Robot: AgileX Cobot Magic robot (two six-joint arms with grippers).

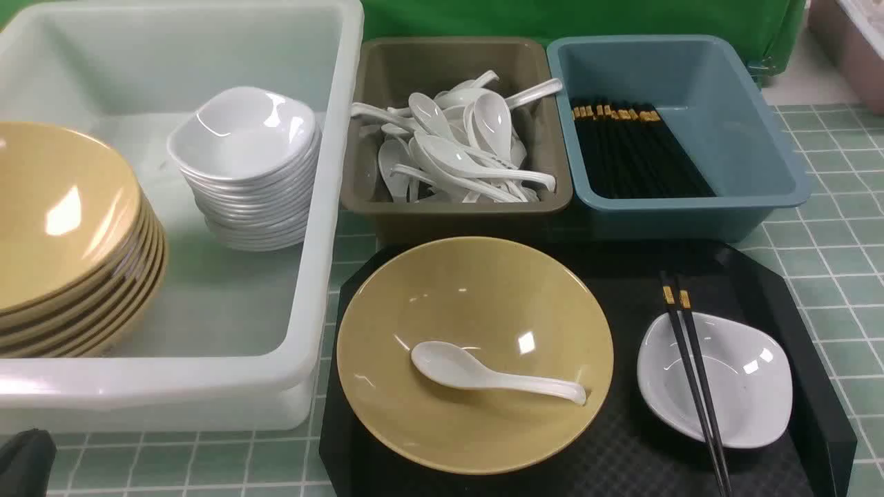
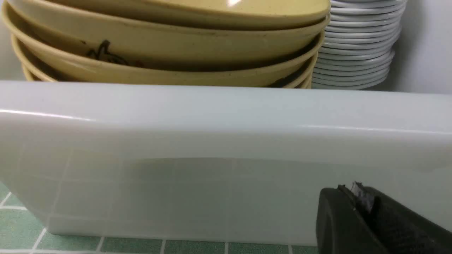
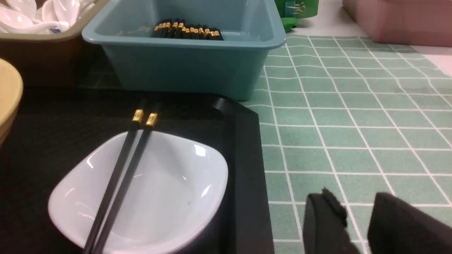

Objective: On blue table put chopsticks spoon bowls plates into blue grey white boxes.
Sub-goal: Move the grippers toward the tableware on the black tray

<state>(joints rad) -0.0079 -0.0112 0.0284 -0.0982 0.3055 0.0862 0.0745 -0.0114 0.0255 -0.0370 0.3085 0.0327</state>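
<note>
On the black tray a yellow bowl holds a white spoon. Beside it, black chopsticks lie across a small white plate. The white box holds stacked yellow bowls and white plates; the grey box holds spoons, and the blue box holds chopsticks. My left gripper is shut and empty, low against the white box's near wall. My right gripper is open and empty over the table, beside the tray and plate.
A pink container stands at the far right, and a green backdrop rises behind the boxes. Green tiled tabletop lies right of the tray. The grey and blue boxes stand side by side right behind the tray, the white box left of it.
</note>
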